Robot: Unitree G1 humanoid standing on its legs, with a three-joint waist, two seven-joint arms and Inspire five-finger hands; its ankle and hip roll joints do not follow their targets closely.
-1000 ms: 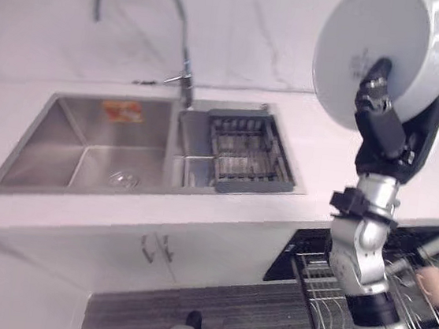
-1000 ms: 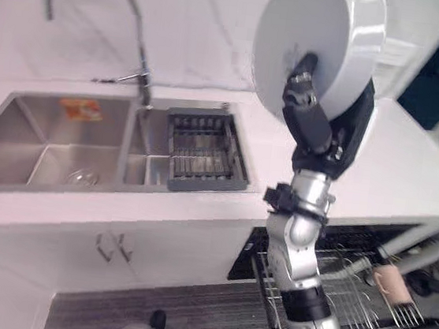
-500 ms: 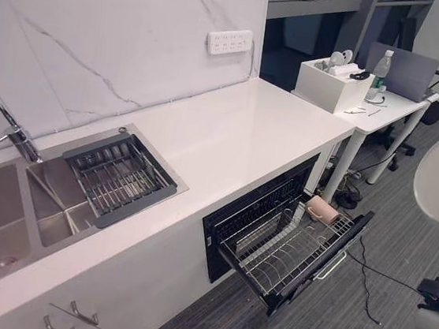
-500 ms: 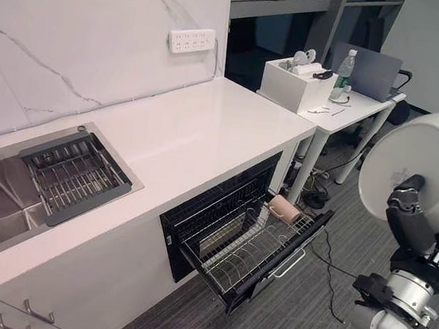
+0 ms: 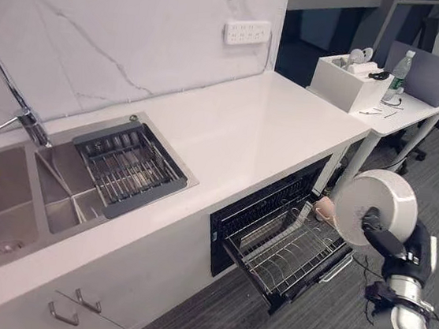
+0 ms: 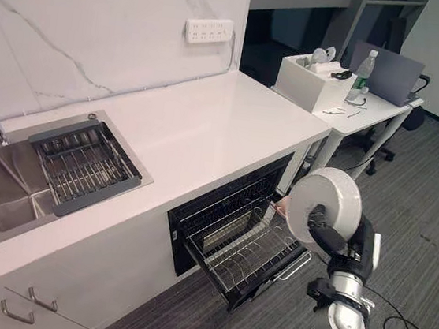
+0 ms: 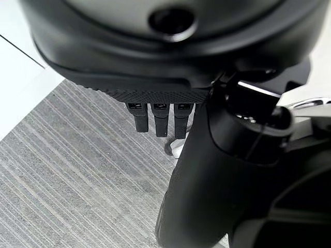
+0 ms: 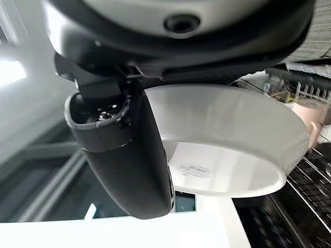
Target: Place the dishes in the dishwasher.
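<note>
My right hand (image 6: pixel 339 243) is shut on a white round dish (image 5: pixel 374 207), held on edge with its underside facing me. The thumb (image 8: pixel 124 155) presses on the dish's base (image 8: pixel 232 150). The dish hangs just above the right end of the dishwasher's pulled-out wire rack (image 5: pixel 287 253), beside a pink cup (image 5: pixel 323 209) that lies in the rack's far corner. The dishwasher (image 6: pixel 222 212) stands open under the white counter. My left hand (image 7: pixel 207 181) hangs over grey carpet with straight fingers (image 7: pixel 160 120) and holds nothing.
A steel sink (image 5: pixel 8 212) with a grey drain basket (image 5: pixel 128 166) and a tap (image 5: pixel 19 114) sits in the white counter (image 5: pixel 264 122). Behind the dishwasher stands a white table (image 5: pixel 400 114) with a box, a bottle and a laptop. Grey carpet lies around the rack.
The view has swung from the sink to the dishwasher. My right hand with the dish has come down and in towards the rack's right end.
</note>
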